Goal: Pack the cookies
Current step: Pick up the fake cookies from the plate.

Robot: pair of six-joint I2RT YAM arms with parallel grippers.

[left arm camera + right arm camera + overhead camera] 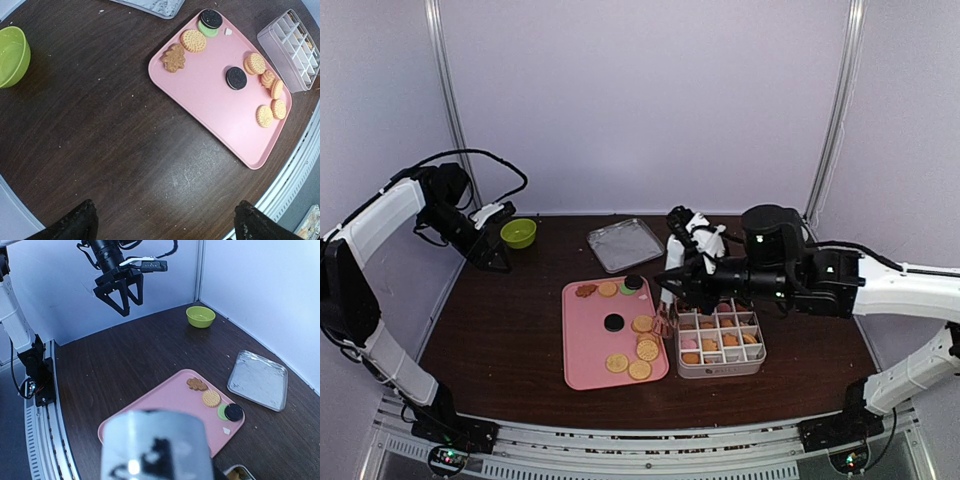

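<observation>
The left arm [380, 215] is reaching up and in from the bench's [510, 330] left side. The left fingers [75, 225] are hanging high and spread wide apart, near a green bowl [518, 233] and well apart from the pink tray [200, 95]. The right arm [900, 280] is stretching across from the right, and the right fingers [672, 283] are hovering over the gap between the tray and a divided box [720, 371]. A blurred metal tool [155, 440] is covering the bottom middle of the right wrist view, so I cannot tell whether those fingers are clamped on it.

A wide stretch of bench is lying between the bowl and the tray's left edge. The tray's right edge is sitting just beside the box, and a metal tray [625, 245] is lying behind both.

The cookies [264, 116] are lying on the pink tray: at least six golden rounds, two black, one green and one brown. More are sitting in the box's compartments, too small to count.
</observation>
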